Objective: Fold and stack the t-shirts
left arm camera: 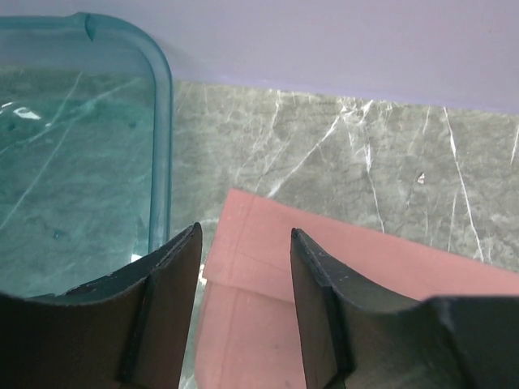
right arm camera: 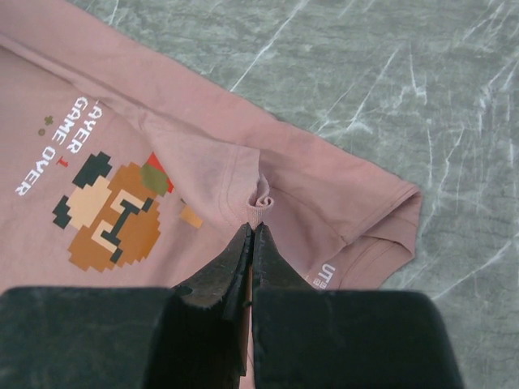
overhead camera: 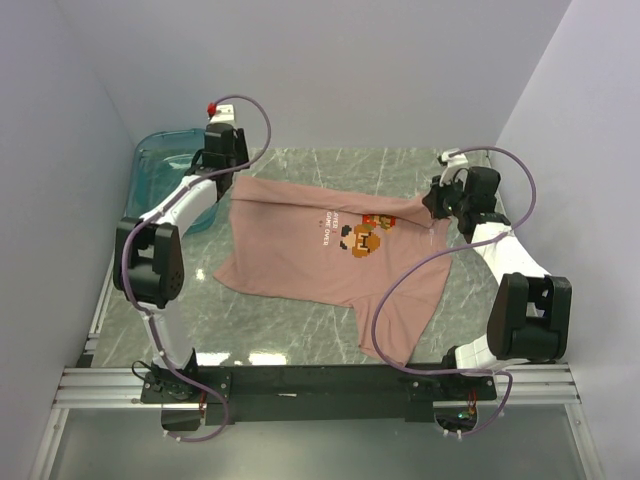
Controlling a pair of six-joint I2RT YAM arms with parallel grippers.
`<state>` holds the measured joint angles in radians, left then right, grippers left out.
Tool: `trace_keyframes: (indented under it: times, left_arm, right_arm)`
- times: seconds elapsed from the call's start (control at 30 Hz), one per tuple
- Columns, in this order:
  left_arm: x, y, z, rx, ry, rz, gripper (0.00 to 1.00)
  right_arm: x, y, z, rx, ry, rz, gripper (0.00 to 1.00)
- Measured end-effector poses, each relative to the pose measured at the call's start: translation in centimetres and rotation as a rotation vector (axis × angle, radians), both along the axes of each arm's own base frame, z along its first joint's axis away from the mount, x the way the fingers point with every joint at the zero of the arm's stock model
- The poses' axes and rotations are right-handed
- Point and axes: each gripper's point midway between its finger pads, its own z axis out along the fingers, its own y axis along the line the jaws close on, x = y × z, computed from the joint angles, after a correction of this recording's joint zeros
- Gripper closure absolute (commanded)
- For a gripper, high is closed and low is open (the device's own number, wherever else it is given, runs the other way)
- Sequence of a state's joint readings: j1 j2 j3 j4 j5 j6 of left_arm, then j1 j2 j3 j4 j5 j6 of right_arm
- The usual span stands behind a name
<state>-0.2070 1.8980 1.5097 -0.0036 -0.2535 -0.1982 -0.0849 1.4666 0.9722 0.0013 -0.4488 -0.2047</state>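
looking down from the top view, i get the whole layout: the dusty-pink t-shirt (overhead camera: 300, 250) lies spread print-up across the middle of the grey marble surface (overhead camera: 290, 325), rumpled, one end trailing toward the near right corner. the teal bin (overhead camera: 160, 150) sits at the far left, just beside the shirt's far left corner. what that view hides is the tips of both tools, each buried under its own wrist.

the wrist views fill that in. the left tool (left arm camera: 246, 235) is half open, its two dark fingers (left arm camera: 174, 275) standing either side of a straight pink edge of the shirt, with the bin's rim just to the left. i cannot tell whether the fingers touch the cloth or hang above it. the right tool (right arm camera: 251, 231) is closed tight, no gap between the fingers, and pinches a small ribbed curl (right arm camera: 261, 203) of the shirt's fabric right at its tips. beside it the pixel print (right arm camera: 113, 215) and the white "game over" lettering (right arm camera: 69, 142) read clearly, where the top view shows them only as a small blotch.

hard to make out: how much cloth sits inside the right tool, since the fingers cover it. the left wrist view cuts the shirt off at the bottom and right, and the bin at the left.
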Motion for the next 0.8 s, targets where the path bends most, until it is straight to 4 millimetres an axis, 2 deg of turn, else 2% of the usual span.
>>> trace_keyframes:
  times: [0.23, 0.4, 0.6, 0.8]
  left_arm:
    - [-2.1, 0.5, 0.4, -0.008, 0.013, 0.009, 0.39]
    - [-3.9, 1.0, 3.3, -0.05, -0.022, 0.029, 0.38]
    - [-7.2, 1.8, 6.7, -0.107, -0.075, 0.041, 0.37]
    - [-10.0, 1.6, 7.7, -0.147, -0.077, 0.015, 0.37]
  right_arm:
    - [-0.8, 0.5, -0.7, -0.014, 0.025, 0.056, 1.0]
    - [-1.6, 0.9, -1.6, -0.035, 0.049, 0.109, 1.0]
    - [-3.2, 1.2, -3.5, -0.06, 0.099, 0.164, 1.0]
    - [-4.3, 1.3, -4.7, -0.083, 0.127, 0.202, 1.0]
